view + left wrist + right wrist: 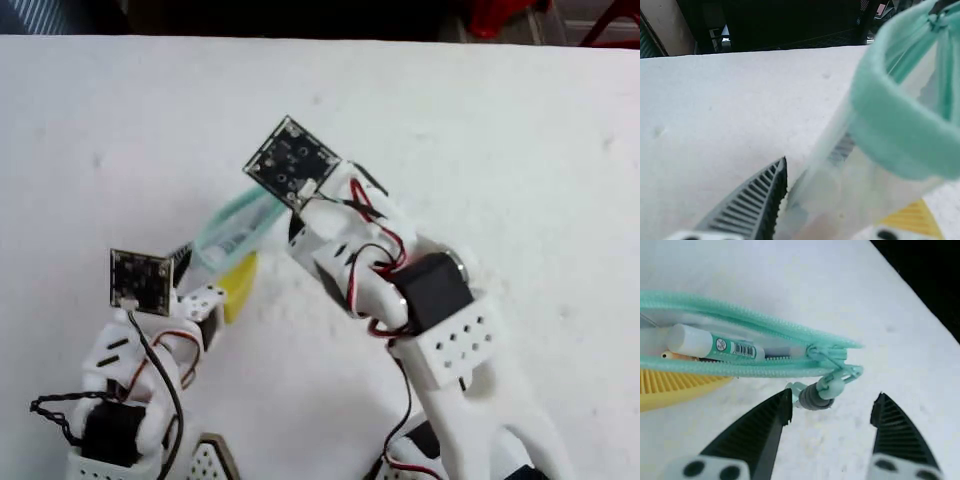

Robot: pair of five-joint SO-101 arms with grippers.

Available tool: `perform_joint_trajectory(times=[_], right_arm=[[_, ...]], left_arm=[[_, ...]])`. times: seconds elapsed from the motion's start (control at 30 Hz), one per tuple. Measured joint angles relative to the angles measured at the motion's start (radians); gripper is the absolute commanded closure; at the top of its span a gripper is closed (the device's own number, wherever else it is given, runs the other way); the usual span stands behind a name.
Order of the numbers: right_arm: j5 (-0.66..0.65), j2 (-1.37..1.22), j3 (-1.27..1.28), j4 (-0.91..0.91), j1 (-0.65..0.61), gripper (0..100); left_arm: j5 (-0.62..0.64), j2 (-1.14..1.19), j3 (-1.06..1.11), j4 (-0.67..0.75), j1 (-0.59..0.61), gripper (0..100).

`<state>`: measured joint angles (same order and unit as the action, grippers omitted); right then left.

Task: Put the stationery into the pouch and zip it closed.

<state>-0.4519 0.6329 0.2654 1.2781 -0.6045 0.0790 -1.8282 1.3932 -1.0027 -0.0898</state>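
Observation:
A translucent pouch (235, 226) with a teal zipper band lies between the two arms. My left gripper (850, 192) is shut on the pouch (875, 165), with its dark ridged finger (757, 202) on one side and its yellow finger (912, 220) on the other. Through the part-open zip I see a white and teal glue stick inside the pouch (740, 322). My right gripper (834, 402) stands open at the pouch's zipper end. The zipper pull (820, 392) hangs between its black fingers (767, 422), apart from both.
The white table (480, 130) stretches free to the far side and to the right. The yellow finger (675, 385) of the left gripper lies under the pouch. The right arm's body (440, 310) crosses the lower right.

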Motion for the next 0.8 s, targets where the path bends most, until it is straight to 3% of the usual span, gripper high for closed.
perform_joint_trajectory(times=[0.43,0.67,0.8], right_arm=[[0.012,0.071,0.153,-0.18,0.0,75.5],[0.324,0.155,-0.038,-0.037,-0.077,74.1],[0.532,0.124,-0.158,-0.008,-0.13,62.3]], left_arm=[[0.0,0.0,0.0,0.0,0.0,74],[0.0,0.0,0.0,0.0,0.0,74],[0.0,0.0,0.0,0.0,0.0,74]])
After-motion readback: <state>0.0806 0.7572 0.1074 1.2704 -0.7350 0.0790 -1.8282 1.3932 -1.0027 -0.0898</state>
